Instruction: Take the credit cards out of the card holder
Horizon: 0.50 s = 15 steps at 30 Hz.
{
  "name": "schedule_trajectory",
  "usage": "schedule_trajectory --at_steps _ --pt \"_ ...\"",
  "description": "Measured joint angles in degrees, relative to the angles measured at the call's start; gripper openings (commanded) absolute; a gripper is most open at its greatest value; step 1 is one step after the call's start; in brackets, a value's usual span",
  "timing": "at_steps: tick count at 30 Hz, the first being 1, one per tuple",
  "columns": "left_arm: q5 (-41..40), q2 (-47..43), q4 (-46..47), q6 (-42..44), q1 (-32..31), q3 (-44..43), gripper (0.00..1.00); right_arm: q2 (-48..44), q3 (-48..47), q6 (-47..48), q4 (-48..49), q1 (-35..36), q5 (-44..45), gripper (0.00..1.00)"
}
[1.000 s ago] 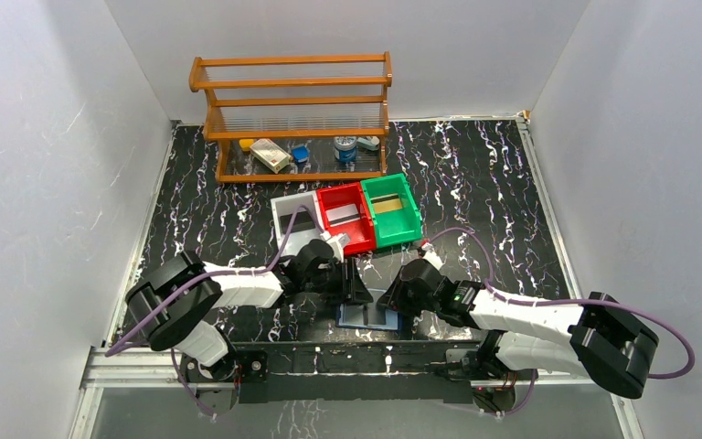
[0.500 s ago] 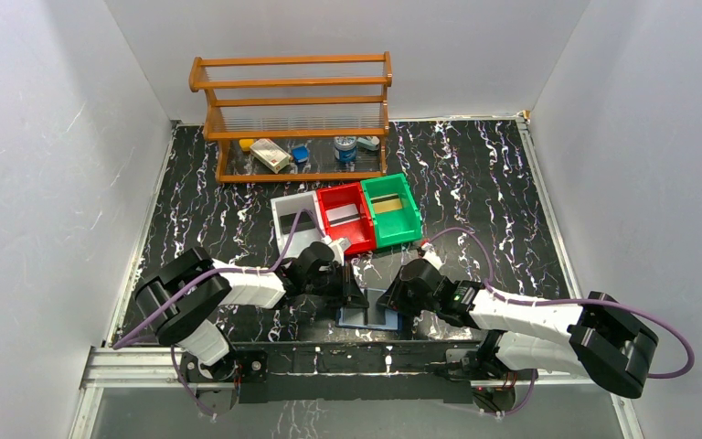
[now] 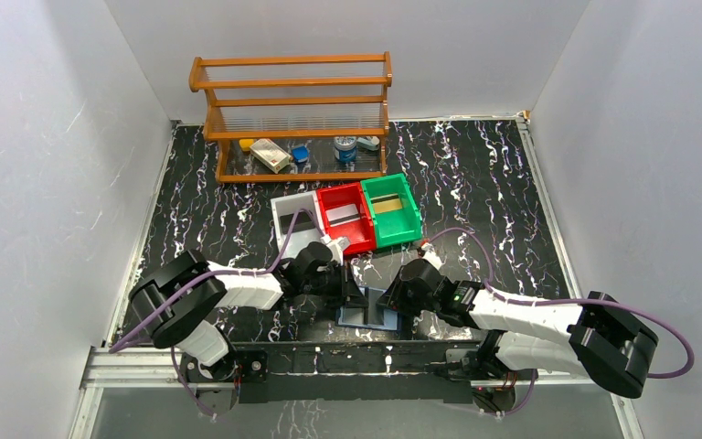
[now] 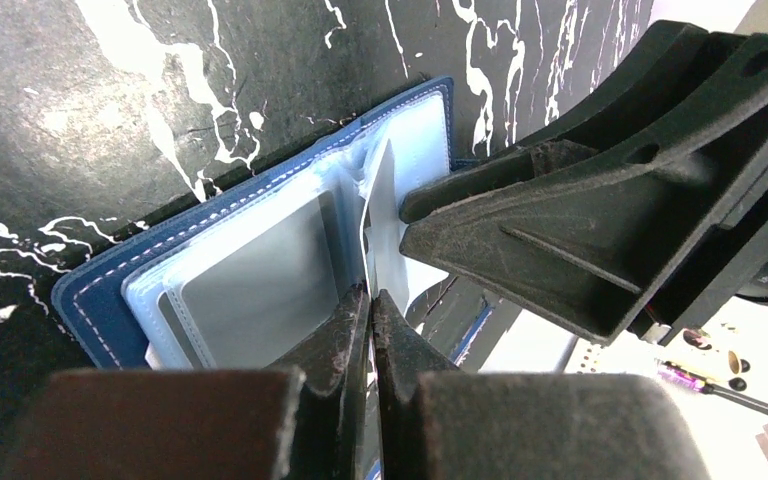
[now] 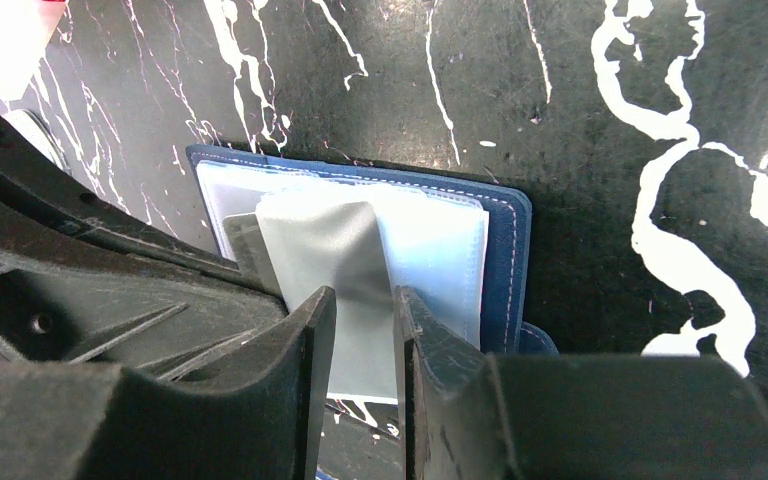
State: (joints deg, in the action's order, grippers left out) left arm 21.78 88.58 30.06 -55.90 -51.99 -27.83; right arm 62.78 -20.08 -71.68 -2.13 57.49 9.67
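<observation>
The left claw (image 4: pixel 370 300) was clenched, its two tips pressed together with no gap showing. They met at the lower edge of a clear plastic leaf (image 4: pixel 378 190) that stood upright out of the card holder (image 4: pixel 110 290). Whether the leaf itself was nipped between the tips could not be told.

The right claw (image 5: pixel 364 300) came in from the opposite side, with its jaws parted by a narrow gap. In the left wrist view one of its fingertips (image 4: pixel 415 208) touched the upright leaf. In its own wrist view the tips sat over a grey leaf (image 5: pixel 325 250) that showed through the gap. Nothing could be seen clamped between them.

The card holder lay open and flat on the black, white-veined worktop (image 3: pixel 475 183). It sat at the near edge, about midway between the left and right edges, between the two claws. Its navy cover with pale stitching faced down, and the light blue pockets faced up. A grey card (image 4: pixel 250 290) sat inside one clear pocket on the half nearer the left claw.

Farther out, near the middle of the worktop, three small bins stood touching in a row: a white bin (image 3: pixel 279 224), a red bin (image 3: pixel 356 242) and a green bin (image 3: pixel 398 236). At the far edge, toward the far left corner, stood a wooden rack (image 3: pixel 292 80) with a few small items on its lowest shelf.
</observation>
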Motion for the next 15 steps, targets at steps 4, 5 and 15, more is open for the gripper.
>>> schedule_trajectory --at_steps 4,5,15 --pt "-0.3 -2.0 -1.9 1.2 0.0 0.0 0.0 0.0 0.0 0.0 0.0 0.0 0.0 0.37" --pt "-0.4 -2.5 -2.4 1.7 0.0 0.0 0.0 0.1 0.0 -0.1 0.0 0.0 0.0 0.37" --pt "-0.5 -3.5 -5.3 3.9 0.1 -0.9 0.0 -0.9 -0.6 1.3 -1.7 0.0 0.0 0.39"
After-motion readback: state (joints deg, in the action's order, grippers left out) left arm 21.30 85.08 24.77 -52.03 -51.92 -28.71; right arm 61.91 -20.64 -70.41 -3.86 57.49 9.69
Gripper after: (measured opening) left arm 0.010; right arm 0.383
